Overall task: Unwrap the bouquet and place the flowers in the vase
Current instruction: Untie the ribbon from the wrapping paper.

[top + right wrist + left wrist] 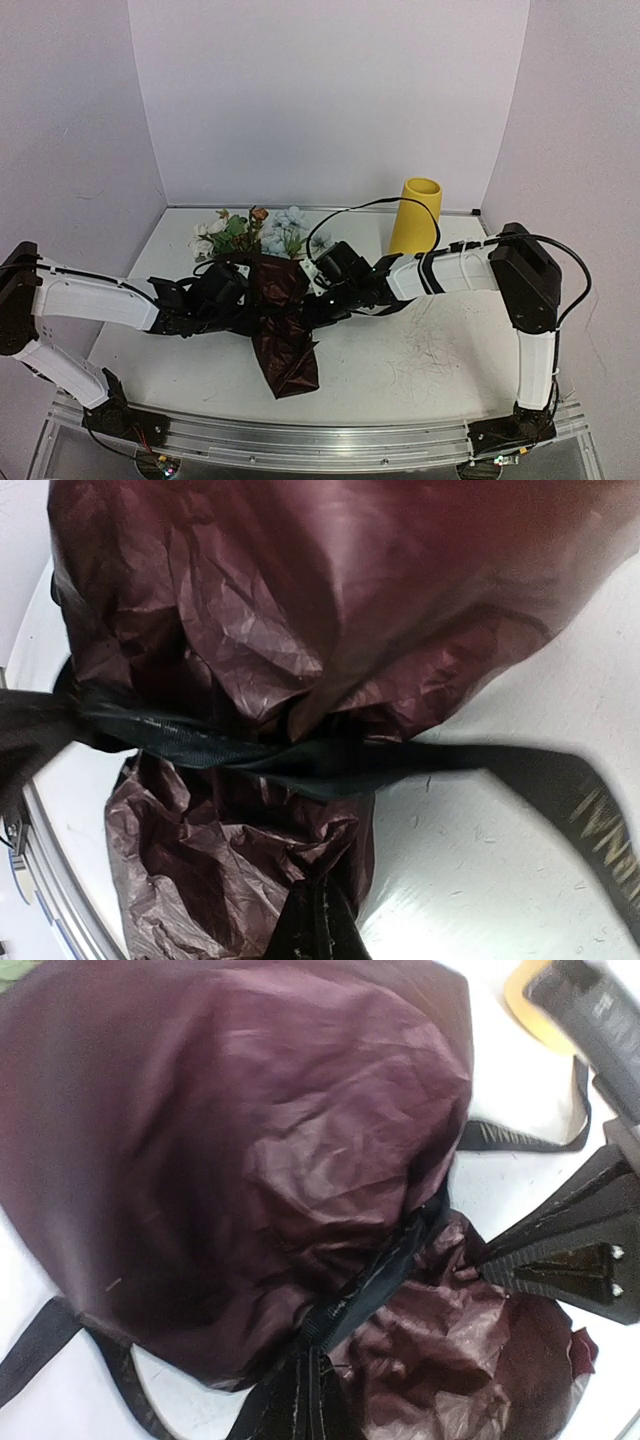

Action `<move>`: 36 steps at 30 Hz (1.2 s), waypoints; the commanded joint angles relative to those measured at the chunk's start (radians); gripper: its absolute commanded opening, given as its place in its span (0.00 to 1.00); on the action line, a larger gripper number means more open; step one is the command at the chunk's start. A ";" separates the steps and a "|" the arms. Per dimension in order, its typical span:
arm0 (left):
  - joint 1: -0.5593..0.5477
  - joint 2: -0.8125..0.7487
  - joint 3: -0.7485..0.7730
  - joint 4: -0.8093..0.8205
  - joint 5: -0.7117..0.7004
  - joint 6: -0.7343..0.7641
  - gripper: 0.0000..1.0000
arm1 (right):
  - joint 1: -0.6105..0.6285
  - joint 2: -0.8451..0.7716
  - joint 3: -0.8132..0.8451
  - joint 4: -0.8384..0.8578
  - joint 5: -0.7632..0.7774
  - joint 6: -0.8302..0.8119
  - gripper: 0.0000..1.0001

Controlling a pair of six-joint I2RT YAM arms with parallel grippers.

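Observation:
The bouquet (282, 330) lies on the table in its dark red crinkled paper (230, 1140), and the flowers (255, 235) stick out at its far end. A black ribbon (250, 750) ties its waist. My left gripper (308, 1360) is shut on the ribbon (385, 1265) at the waist, coming in from the bouquet's left (245, 303). From the right, my right gripper (325, 892) is shut on a fold of the red paper (300, 600) just below the ribbon, and its tip also shows in the left wrist view (480, 1260). The yellow vase (415, 215) stands upright at the back right.
Loose ribbon ends (520, 1140) trail on the white table (430, 350) beside the bouquet. White walls close in the back and both sides. A metal rail (320, 440) runs along the near edge by the arm bases.

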 commanded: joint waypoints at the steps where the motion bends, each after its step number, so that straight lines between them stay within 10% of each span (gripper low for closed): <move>1: 0.002 -0.099 -0.052 -0.027 -0.039 -0.058 0.00 | 0.002 -0.031 -0.013 -0.035 0.027 0.000 0.00; 13: 0.002 -0.128 -0.091 -0.100 0.012 -0.091 0.13 | 0.003 -0.031 -0.005 -0.034 0.009 -0.017 0.00; 20: 0.002 -0.126 -0.022 -0.120 0.007 -0.040 0.32 | 0.003 -0.073 0.002 -0.035 -0.035 -0.069 0.31; 36: 0.002 0.002 0.068 -0.115 -0.036 0.003 0.25 | 0.034 0.008 0.206 -0.087 0.016 -0.115 0.27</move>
